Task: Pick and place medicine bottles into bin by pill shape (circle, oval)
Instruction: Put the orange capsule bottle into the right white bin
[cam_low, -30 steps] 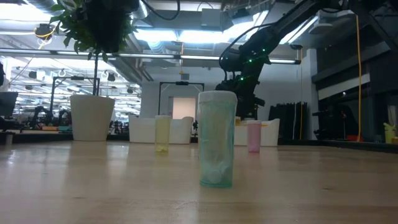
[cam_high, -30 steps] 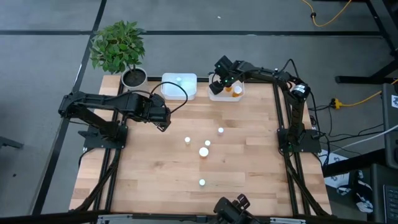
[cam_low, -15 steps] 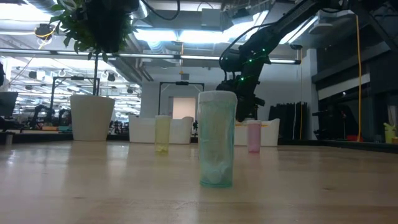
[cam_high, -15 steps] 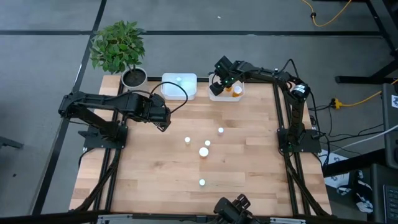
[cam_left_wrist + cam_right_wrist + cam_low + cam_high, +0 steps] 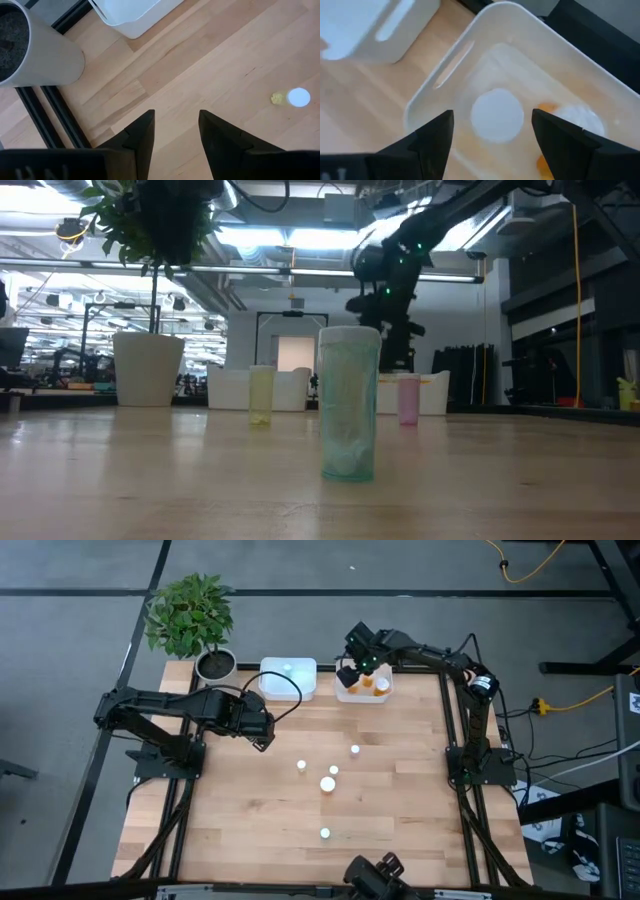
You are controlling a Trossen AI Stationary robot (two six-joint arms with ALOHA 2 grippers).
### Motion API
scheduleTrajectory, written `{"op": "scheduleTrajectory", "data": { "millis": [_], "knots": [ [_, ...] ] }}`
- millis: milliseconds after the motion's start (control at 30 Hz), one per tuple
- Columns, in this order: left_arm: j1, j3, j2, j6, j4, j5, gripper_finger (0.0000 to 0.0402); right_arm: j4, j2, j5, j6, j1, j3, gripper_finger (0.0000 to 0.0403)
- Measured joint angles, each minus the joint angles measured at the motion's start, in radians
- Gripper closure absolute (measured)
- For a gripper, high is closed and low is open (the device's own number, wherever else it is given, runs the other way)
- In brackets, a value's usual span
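Note:
My right gripper (image 5: 495, 137) hangs open above the right white bin (image 5: 352, 693) at the table's far edge. Straight below, between its fingers and clear of them, a bottle's white cap (image 5: 497, 114) shows in the bin. An orange bottle (image 5: 580, 120) stands beside it. My left gripper (image 5: 176, 135) waits open over bare wood at the table's left, holding nothing. Several small white-capped bottles (image 5: 328, 784) stand mid-table. In the low view the nearest is teal (image 5: 349, 405), with a yellow one (image 5: 261, 394) and a pink one (image 5: 408, 398) behind.
A second white bin (image 5: 288, 678) stands left of the first. A potted plant (image 5: 215, 664) in a white pot sits at the far left corner. Black frame rails run along both table sides. Bare wood lies between the bottles and the near edge.
My right gripper has risen straight up over the right bin. The bottles on the table have kept their places.

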Motion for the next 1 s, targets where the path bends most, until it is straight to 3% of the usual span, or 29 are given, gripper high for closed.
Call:
{"op": "scheduleTrajectory", "data": {
  "millis": [200,367,533,733,1000],
  "knots": [
    [0.000,0.000,0.000,0.000,0.000,0.001,0.0255,-0.250,-0.024,-0.005,-0.009,0.072,0.133,0.0132],
    [0.000,0.000,0.000,0.000,0.000,0.010,0.0255,-0.416,-0.111,-0.007,-0.095,0.176,0.143,0.0132],
    [0.000,0.000,0.000,0.000,0.000,0.010,0.0255,-0.613,-0.211,-0.006,-0.078,0.265,0.143,0.0132],
    [0.000,0.000,0.000,0.000,0.000,0.011,0.0255,-0.616,-0.344,-0.006,-0.058,0.397,0.064,0.0132],
    [0.000,0.000,0.000,0.000,0.008,0.012,0.0255,-0.462,-0.481,-0.007,0.056,0.592,-0.171,0.0132]
  ]
}}
